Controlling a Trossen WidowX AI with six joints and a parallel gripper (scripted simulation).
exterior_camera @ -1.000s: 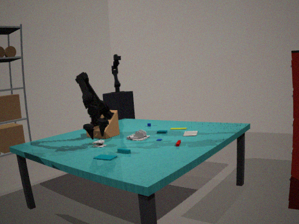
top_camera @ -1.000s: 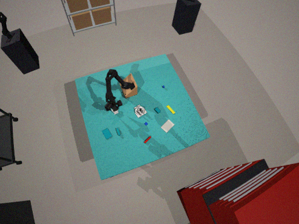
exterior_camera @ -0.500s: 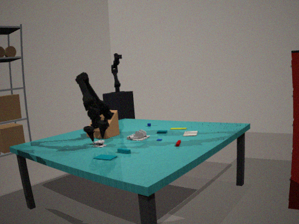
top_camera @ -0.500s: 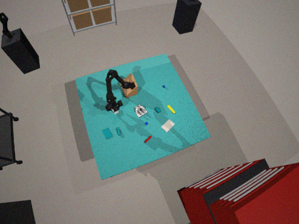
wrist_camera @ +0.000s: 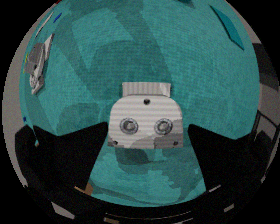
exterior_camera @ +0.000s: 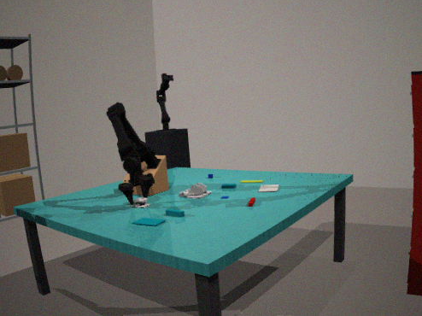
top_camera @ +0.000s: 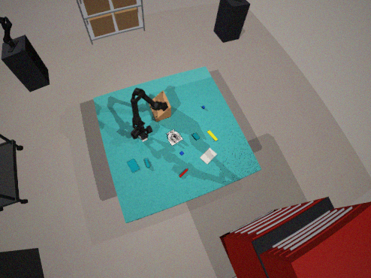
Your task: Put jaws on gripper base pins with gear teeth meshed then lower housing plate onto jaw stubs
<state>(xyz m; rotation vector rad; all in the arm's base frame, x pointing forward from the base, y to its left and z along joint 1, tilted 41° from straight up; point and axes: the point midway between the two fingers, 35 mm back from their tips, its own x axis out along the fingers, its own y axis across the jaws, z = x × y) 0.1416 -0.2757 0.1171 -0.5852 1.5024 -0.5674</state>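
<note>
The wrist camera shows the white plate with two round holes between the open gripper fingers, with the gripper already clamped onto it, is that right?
Not quite: the gripper isn't clamped on the white plate. The wrist view shows its fingers standing open, with teal surface visible between each one and the plate. The plate does have two round features.
</note>
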